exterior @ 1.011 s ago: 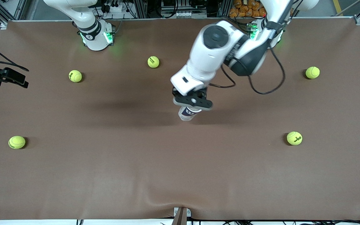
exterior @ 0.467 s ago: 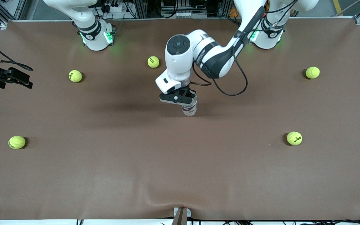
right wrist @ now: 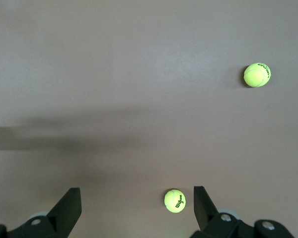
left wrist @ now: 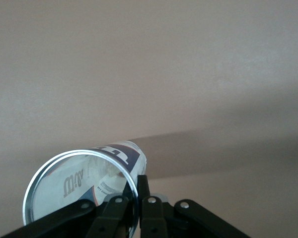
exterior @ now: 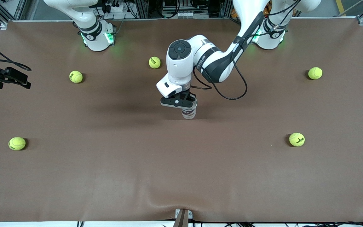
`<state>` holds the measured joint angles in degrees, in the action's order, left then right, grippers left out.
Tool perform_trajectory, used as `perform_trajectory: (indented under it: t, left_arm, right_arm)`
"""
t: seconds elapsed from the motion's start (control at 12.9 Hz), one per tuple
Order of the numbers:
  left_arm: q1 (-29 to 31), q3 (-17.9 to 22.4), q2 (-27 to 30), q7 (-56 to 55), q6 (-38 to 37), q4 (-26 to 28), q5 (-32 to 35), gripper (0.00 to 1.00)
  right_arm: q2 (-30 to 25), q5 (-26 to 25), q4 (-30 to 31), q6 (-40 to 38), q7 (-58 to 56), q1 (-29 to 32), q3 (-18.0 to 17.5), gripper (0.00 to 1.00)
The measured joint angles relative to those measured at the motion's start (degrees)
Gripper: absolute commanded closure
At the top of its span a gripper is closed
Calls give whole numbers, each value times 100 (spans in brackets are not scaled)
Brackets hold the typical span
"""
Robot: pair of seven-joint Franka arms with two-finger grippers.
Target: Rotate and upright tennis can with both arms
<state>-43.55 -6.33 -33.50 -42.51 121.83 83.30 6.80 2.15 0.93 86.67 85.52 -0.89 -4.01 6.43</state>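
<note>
Your left gripper [exterior: 184, 105] has its jaws pinched onto the open rim of the tennis can [exterior: 189, 112], one finger inside the mouth and one outside. The can stands roughly upright near the middle of the brown table [exterior: 106, 176], its mouth [left wrist: 79, 191] empty. Your right gripper [right wrist: 136, 210] waits with jaws wide apart, holding nothing, at the right arm's end of the table. You can see 5 tennis balls [exterior: 154, 62] scattered well apart.

Clear glossy plastic tennis can [left wrist: 97, 173], matt brown table [exterior: 106, 176].
</note>
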Motion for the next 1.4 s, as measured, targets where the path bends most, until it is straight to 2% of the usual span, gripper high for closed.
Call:
perform_trajectory:
  t: [0.08, 0.16, 0.7, 0.86, 1.01, 1.4]
  left_arm:
    - [0, 0, -3, -7, 12, 0, 0, 35]
    - [-1, 0, -8, -9, 14, 0, 0, 0]
    - [18, 10, 109, -23, 80, -161, 0, 0]
    - [49, 59, 427, -25, -82, -235, 0, 0]
    - [188, 100, 892, -25, -569, -258, 4, 0]
    - [1198, 137, 2027, -19, -1856, -268, 23, 0]
  right_arm:
    - [0, 0, 0, -1, -5, 3, 8, 0]
    - [0, 0, 0, -2, -10, 3, 15, 0]
    - [1, 0, 0, -11, -25, 4, 19, 0]
    - [4, 0, 0, -24, -28, 3, 18, 0]
    - [7, 0, 0, -30, -34, -5, 13, 0]
    - [7, 0, 0, -31, -39, -15, 6, 0]
